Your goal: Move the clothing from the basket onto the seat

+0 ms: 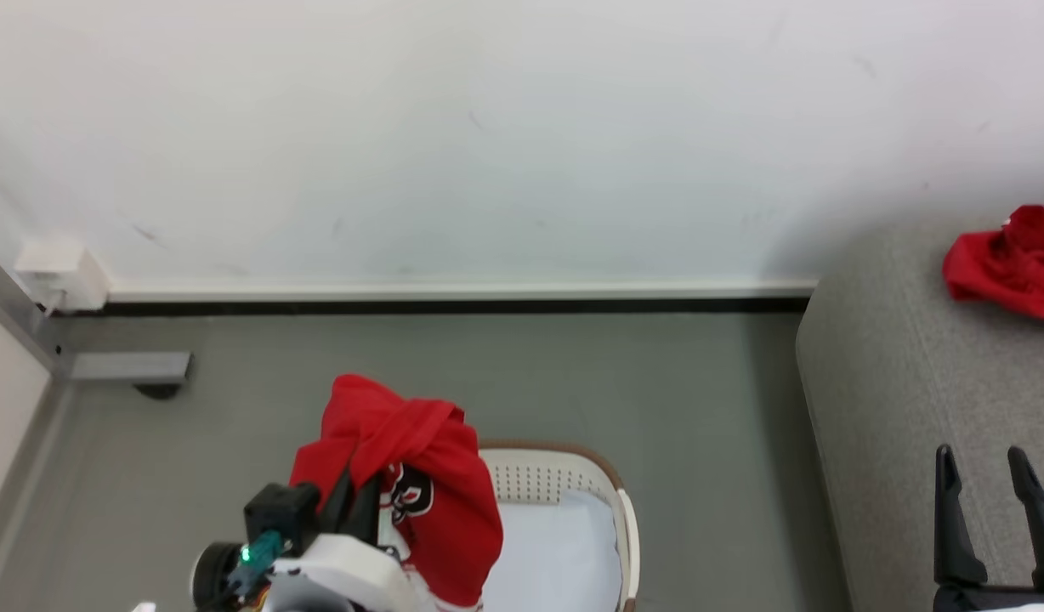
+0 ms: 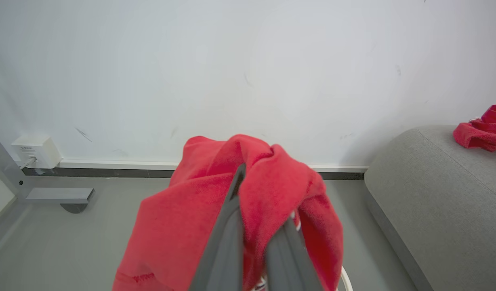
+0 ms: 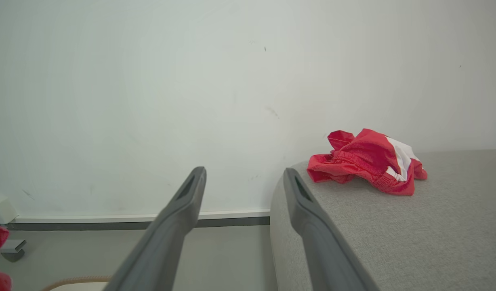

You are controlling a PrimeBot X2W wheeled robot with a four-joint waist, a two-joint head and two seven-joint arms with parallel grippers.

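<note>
**Left hand clenched on a red jersey above the basket**

The left hand (image 1: 362, 486) is clamped tight on a red jersey (image 1: 420, 476). Its two dark fingers are buried in the bunched cloth, which drapes over and below them, lifted above the left side of the basket (image 1: 573, 463). A black-and-white emblem (image 1: 411, 493) shows on the hanging front, too folded to read. The right hand (image 1: 979, 455) is spread wide and grips nothing, poised over the near part of the grey seat (image 1: 896, 408). The cream basket, brown-rimmed with a perforated wall, stands on the floor (image 1: 700, 399) beside the seat. A second red garment (image 1: 1007, 263) with a white panel lies crumpled on the seat near the wall, well apart from the right hand.
</note>
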